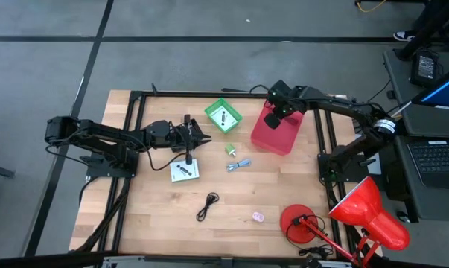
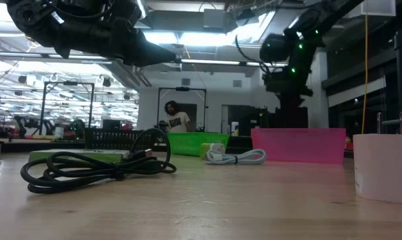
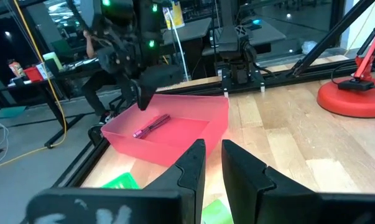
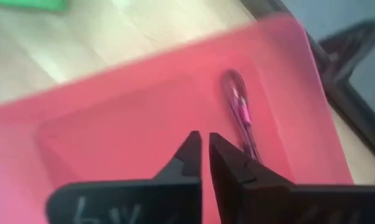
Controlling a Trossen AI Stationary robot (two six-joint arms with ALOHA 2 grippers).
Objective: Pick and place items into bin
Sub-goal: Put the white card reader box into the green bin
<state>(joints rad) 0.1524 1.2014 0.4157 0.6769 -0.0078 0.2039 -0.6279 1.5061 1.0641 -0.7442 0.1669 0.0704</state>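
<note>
The pink bin (image 1: 278, 130) stands at the table's far right, with a bundled cable lying on its floor. My right gripper (image 4: 204, 146) hangs above the bin's inside, pointing steeply down, shut and holding nothing. My left gripper (image 3: 213, 155) hovers level above the table's middle, left of the bin, with a narrow gap between its fingers and nothing in it. On the table lie a white card (image 1: 184, 170), a black cable (image 1: 207, 205), a pink piece (image 1: 258, 217), a green piece (image 1: 231, 150) and a blue-grey cable (image 1: 239, 164).
A green tray (image 1: 223, 115) with a white item in it stands left of the pink bin. A red desk lamp (image 1: 358, 212) occupies the near right corner. A black frame (image 1: 135, 97) borders the table. A person (image 2: 177, 120) stands in the room behind.
</note>
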